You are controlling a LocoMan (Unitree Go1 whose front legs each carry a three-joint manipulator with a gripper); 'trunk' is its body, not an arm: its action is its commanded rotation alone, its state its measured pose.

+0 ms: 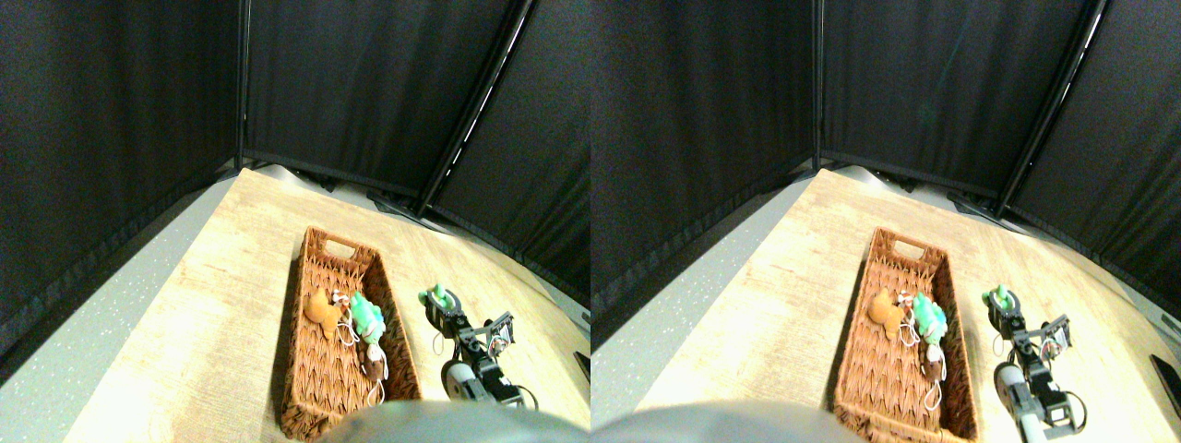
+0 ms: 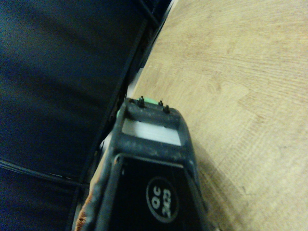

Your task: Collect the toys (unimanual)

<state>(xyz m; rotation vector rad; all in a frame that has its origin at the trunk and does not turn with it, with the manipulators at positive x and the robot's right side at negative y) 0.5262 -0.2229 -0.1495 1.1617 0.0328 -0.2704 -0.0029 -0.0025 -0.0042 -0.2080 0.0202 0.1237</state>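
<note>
A wicker basket [image 1: 297, 318] lies on the wooden table [image 1: 231, 305]. Inside it rest an orange toy [image 1: 321, 307], a green toy [image 1: 366, 317] and a brown toy [image 1: 375, 362], with white string loops among them. Just right of the basket, my right gripper [image 1: 442, 305] is raised off the table and shut on a second small green toy [image 1: 435, 295]. In the wrist view the dark jaw frame [image 2: 151, 125] fills the lower part, and only a sliver of that green toy [image 2: 150, 100] shows past its tip.
Black curtains [image 1: 369, 83] wall in the table at the back and on both sides. Grey floor [image 1: 101, 323] runs along the table's left edge. A flat dark object [image 1: 581, 365] lies at the table's far right.
</note>
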